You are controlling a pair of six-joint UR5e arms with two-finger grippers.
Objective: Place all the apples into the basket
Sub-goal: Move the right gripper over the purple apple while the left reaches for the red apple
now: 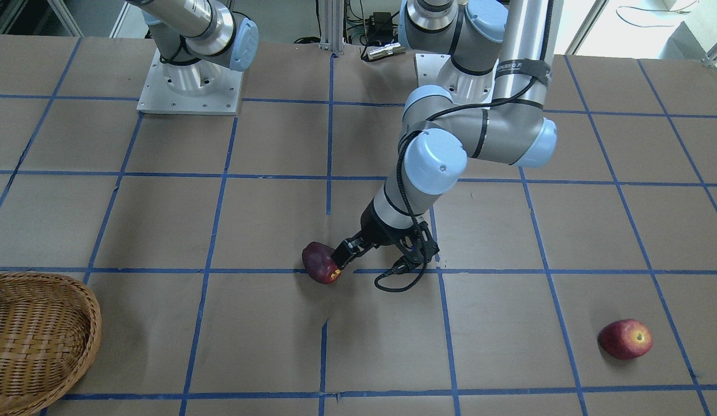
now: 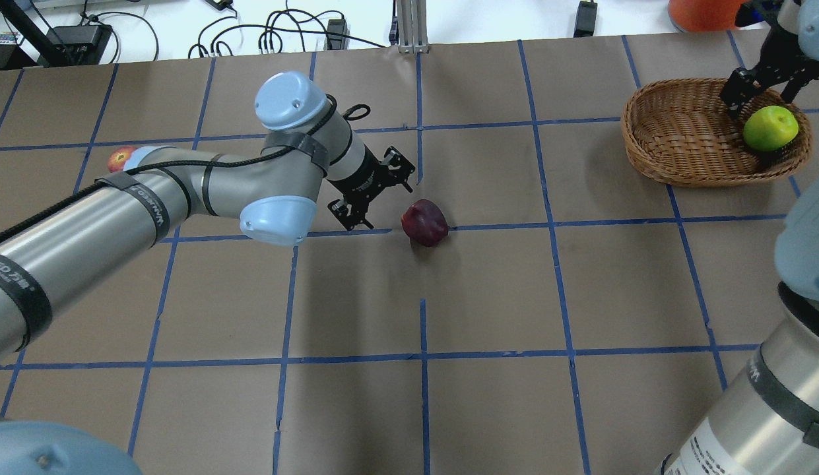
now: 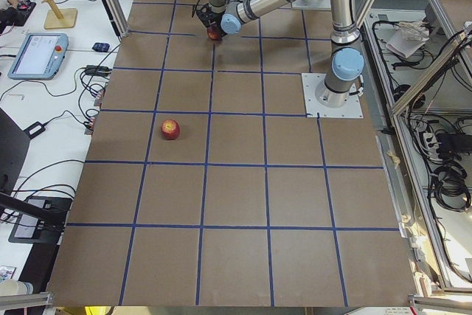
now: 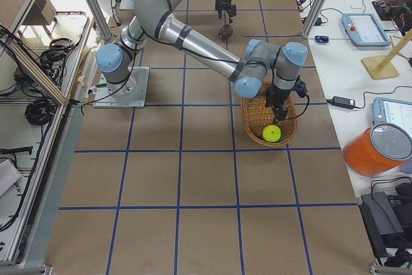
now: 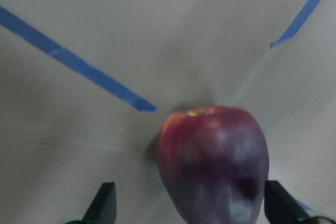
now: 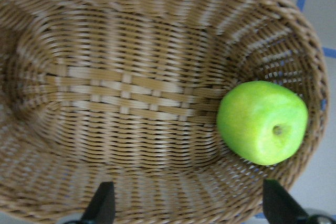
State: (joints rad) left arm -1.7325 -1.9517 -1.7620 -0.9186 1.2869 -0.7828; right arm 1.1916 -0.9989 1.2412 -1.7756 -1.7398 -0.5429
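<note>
The dark maroon apple (image 2: 424,222) lies on the table near the middle, and fills the left wrist view (image 5: 212,166). My left gripper (image 2: 376,194) is open and low over the table, close beside it on the robot's left; the apple shows between the fingertips (image 5: 105,205) without being clamped. The lime-green apple (image 2: 770,128) lies inside the wicker basket (image 2: 647,152) against its wall (image 6: 294,24). My right gripper (image 2: 762,92) is open and empty just above it. The red apple (image 1: 626,339) lies alone far out on the robot's left (image 2: 121,158).
An orange container (image 2: 703,12) stands beyond the basket at the table's far edge. Cables and power bricks (image 2: 277,33) lie along that edge. Both arm bases (image 1: 190,86) stand at the robot's side. Blue tape lines grid the brown table.
</note>
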